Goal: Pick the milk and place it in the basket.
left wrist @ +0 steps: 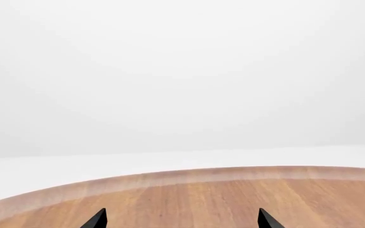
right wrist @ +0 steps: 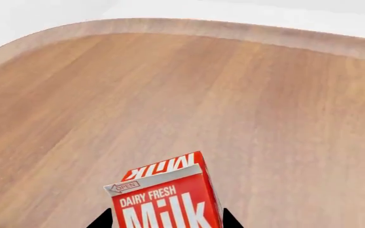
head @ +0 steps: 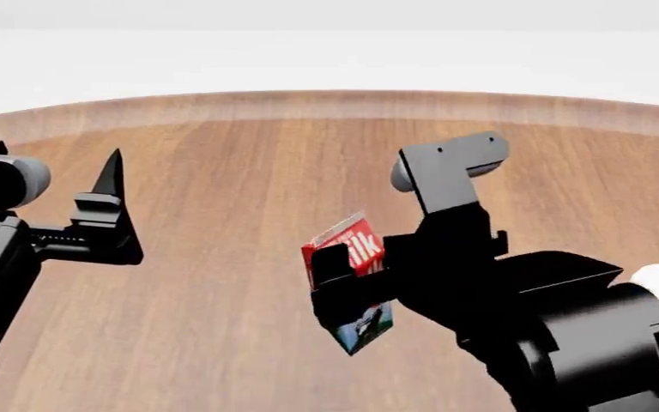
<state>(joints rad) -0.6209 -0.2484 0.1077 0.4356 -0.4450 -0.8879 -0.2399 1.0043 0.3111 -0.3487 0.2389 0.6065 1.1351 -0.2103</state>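
The milk [head: 353,249], a red gable-top carton with white lettering and a cow picture low down, hangs tilted above the wooden table, held by my right gripper [head: 347,287]. In the right wrist view the milk [right wrist: 167,199] fills the gap between the two black fingertips [right wrist: 103,221], which press on its sides. My left gripper [head: 61,176] is open and empty at the left, fingers pointing up; in the left wrist view its gripper [left wrist: 182,221] shows only bare wood between the tips. The basket is partly in view at the right edge of the head view.
The round wooden table [head: 250,172] has its curved far edge [head: 329,103] against a white background. In the left wrist view the table edge [left wrist: 169,176] curves across the frame. No other objects show.
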